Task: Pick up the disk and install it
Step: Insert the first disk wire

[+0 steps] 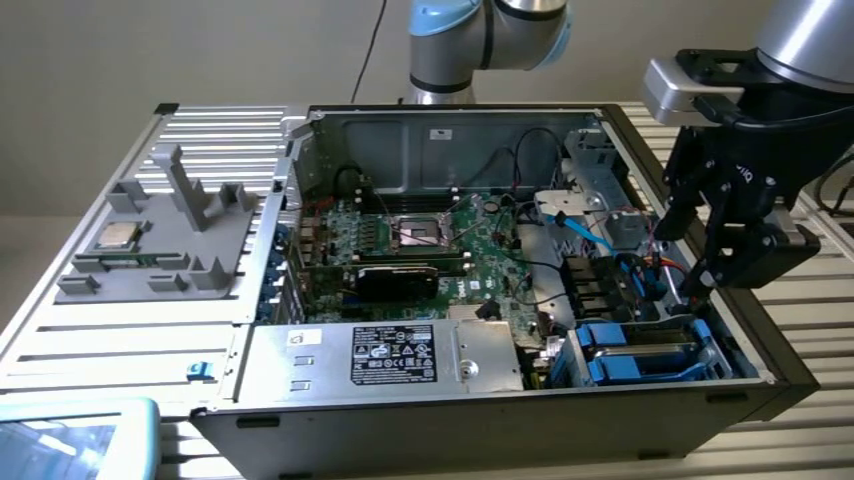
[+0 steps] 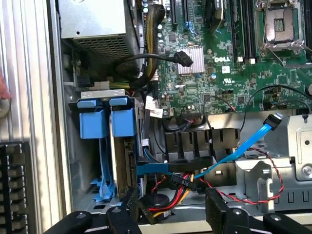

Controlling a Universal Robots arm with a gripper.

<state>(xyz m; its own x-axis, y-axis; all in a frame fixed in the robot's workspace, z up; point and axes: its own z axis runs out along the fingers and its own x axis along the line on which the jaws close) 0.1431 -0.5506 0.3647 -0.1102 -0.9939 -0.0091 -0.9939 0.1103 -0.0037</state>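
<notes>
The disk sat on edge in the drive bay at the corner of the open PC case, blue tab up, right beside a second blue carrier that looked empty. Couldn't tell if it was pushed all the way home.

The gripper hung over that corner, jaws spread wide with nothing in them, clear of the disk.

What worried me was the clutter. A blue SATA cable and a tangle of red and black wires ran just beside the bay, right under the fingers. Any dip there could've hooked a wire and yanked a connector. With the two carriers packed that close, a slightly off approach could've clamped the wrong one, or wedged a finger against the bay wall. Wide jaws also risked clipping the motherboard side.
</notes>
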